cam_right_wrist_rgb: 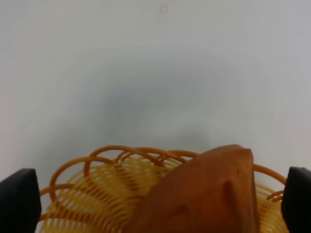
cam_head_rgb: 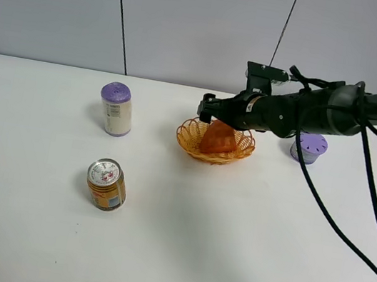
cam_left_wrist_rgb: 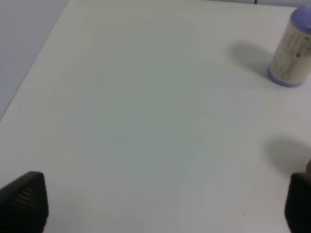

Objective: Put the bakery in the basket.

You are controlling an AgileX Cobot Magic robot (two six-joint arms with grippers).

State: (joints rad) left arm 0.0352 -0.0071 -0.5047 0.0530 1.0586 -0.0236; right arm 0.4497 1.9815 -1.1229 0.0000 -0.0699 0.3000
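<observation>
The bakery [cam_head_rgb: 219, 140], an orange-brown wedge, lies tilted inside the woven orange-yellow basket [cam_head_rgb: 188, 141] at the middle back of the table. My right gripper [cam_head_rgb: 212, 109] hovers just above the basket. In the right wrist view the gripper [cam_right_wrist_rgb: 158, 194] is open, with the bakery [cam_right_wrist_rgb: 209, 189] and the basket [cam_right_wrist_rgb: 87, 194] between its wide-apart fingertips [cam_right_wrist_rgb: 19, 199]; neither touches the bakery. My left gripper [cam_left_wrist_rgb: 160, 201] is open and empty over bare table; it is out of the exterior view.
A white bottle with a purple cap [cam_head_rgb: 116, 108] stands left of the basket and also shows in the left wrist view [cam_left_wrist_rgb: 291, 48]. An orange-labelled can [cam_head_rgb: 106, 184] stands nearer the front left. A small purple cup [cam_head_rgb: 309, 147] sits right of the basket, behind my right arm.
</observation>
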